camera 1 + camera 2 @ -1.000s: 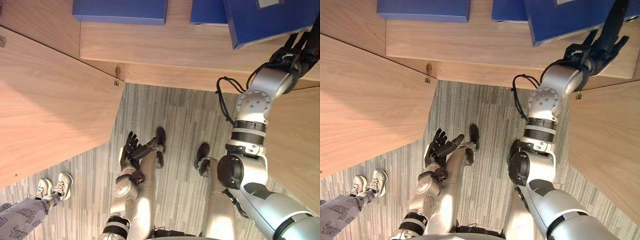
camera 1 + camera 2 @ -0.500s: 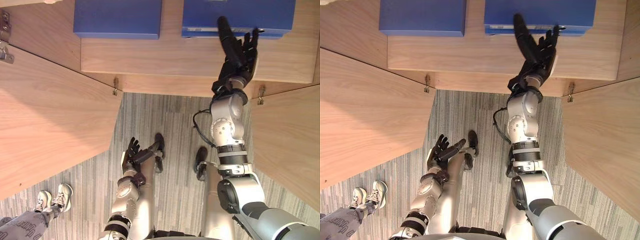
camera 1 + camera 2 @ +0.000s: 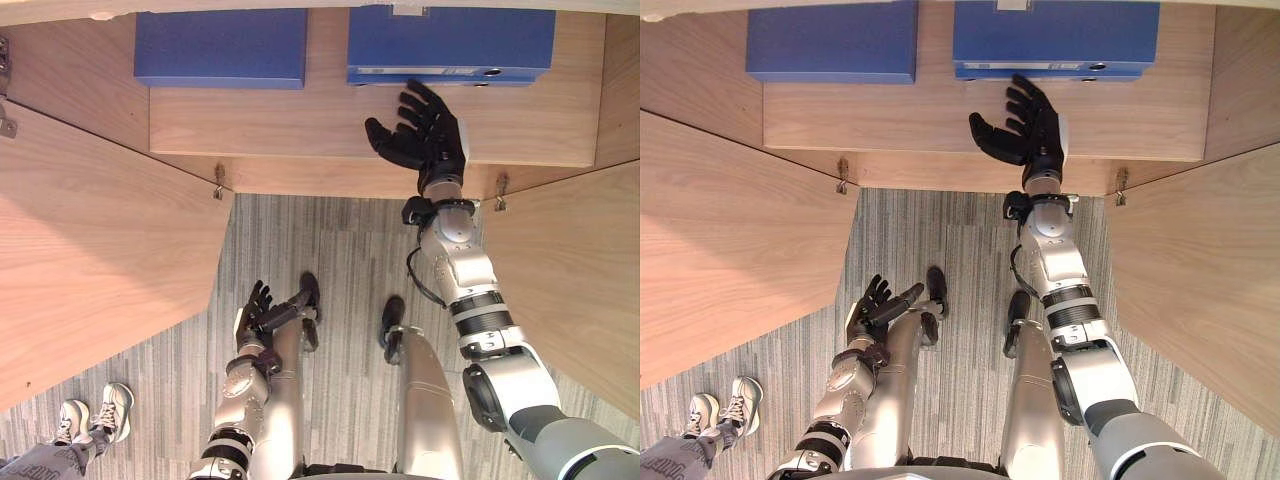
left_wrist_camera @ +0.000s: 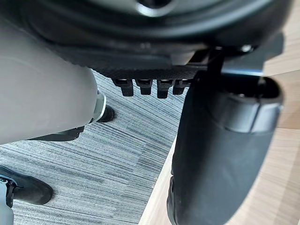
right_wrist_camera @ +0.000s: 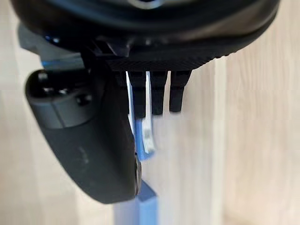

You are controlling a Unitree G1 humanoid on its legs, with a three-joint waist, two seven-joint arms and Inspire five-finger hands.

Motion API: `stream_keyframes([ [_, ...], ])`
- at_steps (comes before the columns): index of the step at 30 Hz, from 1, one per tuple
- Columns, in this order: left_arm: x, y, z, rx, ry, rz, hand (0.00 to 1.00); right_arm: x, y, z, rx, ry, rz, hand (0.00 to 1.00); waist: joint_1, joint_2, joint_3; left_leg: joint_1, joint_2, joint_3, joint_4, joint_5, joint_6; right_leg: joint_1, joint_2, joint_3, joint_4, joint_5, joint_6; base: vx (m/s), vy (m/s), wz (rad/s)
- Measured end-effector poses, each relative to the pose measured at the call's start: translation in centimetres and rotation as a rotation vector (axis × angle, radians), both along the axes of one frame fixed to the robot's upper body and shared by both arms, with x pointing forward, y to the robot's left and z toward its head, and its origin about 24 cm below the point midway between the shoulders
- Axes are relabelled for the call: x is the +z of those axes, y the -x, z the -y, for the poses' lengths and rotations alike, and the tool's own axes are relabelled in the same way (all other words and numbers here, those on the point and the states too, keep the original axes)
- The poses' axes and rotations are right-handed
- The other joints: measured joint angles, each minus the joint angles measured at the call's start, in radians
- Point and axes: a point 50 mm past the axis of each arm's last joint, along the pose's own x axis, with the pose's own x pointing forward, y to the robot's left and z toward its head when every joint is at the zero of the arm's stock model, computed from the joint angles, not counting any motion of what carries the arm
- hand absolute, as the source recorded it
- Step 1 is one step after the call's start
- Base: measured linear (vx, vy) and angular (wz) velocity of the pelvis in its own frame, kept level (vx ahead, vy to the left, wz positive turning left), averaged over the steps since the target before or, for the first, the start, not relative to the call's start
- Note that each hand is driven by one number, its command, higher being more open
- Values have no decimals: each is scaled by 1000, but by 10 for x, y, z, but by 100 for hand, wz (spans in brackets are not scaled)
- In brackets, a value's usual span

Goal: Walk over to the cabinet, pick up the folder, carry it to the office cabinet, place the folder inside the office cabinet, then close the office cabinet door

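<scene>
Three blue folders lie flat on the wooden shelf (image 3: 280,130) of the open cabinet. One folder (image 3: 220,48) is at the left, the other (image 3: 450,45) two are stacked at the right. My right hand (image 3: 428,138) is open with fingers spread, held over the shelf just in front of the right stack. Its fingertips end at that stack's front edge and hold nothing. In the right wrist view a strip of the blue folder (image 5: 143,140) shows past the straight fingers. My left hand (image 3: 260,308) hangs low by my side, open and holding nothing.
Both cabinet doors stand open, the left door (image 3: 90,250) wide at my left and the right door (image 3: 590,290) at my right. Striped grey carpet (image 3: 330,240) runs between them. A person's shoes (image 3: 95,412) stand at the lower left.
The upper right folder, tilted in my right hand one second ago, now lies flat on the shelf. My right hand has drawn back from it. The camera has shifted.
</scene>
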Motion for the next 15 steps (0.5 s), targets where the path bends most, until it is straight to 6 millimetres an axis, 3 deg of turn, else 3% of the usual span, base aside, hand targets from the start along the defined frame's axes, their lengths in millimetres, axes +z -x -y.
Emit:
stream_keyframes([
  [2, 0, 0, 0, -1, -1, 6, 100, 8, -2, -2, -21, 42, 21, 0, 1, 0, 0, -6, -1, 3, -7, 2, 1, -9, 0, 2, -4, 1, 0, 33, -22, -3],
  [8, 4, -3, -3, 9, 3, 33, 100, 63, -18, -4, -91, 111, 126, 0, 1, 0, 0, -47, -6, 4, -22, 18, 3, -60, -1, 4, 0, 1, 0, 30, -27, 1],
  [12, 4, -3, -3, 15, 15, 34, 100, 71, -23, -6, -105, 156, 119, 0, -2, 0, 0, -48, -12, 3, -40, 29, -1, -69, -5, 3, 0, 1, 0, 22, -33, 5],
  [15, 5, -3, -3, 20, 22, 38, 100, 87, -27, -8, -111, 203, 138, 0, -15, 2, 1, -53, -26, 2, -91, 70, -3, -95, -13, 0, 2, 8, -7, -28, -32, 12],
])
